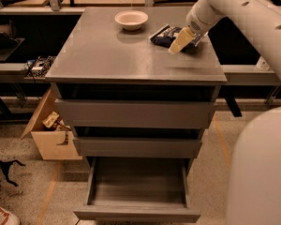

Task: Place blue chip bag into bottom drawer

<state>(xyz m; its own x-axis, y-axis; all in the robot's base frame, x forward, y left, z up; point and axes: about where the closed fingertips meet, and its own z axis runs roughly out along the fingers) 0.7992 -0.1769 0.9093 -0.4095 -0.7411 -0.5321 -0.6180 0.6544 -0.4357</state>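
- While scanning from the left edge, at lower left: open cardboard box (51,135) on the floor, just beside the grey cabinet (131,60).
- Centre of frame: that cabinet, with a flat top and three stacked drawers, the upper two pushed in or nearly so.
- Lower centre: bottom drawer (136,213) pulled out toward the camera, well apart from the bag above.
- Upper centre, on the cabinet top near its back edge: white bowl (131,19), upright.
- Near the bowl's right side, not touching it: blue chip bag (163,34), lying flat on the cabinet top toward the back right corner.
- Over the bag's right end: cream-coloured gripper (181,40), angled down and leftward, overlapping the bag; not grasping it, though impossible to tell whether open or closed.
- Upper right: white arm (239,8) reaching in from the corner down to the gripper.
- Lower right: large pale rounded robot part (262,172), blurred, close to the camera.
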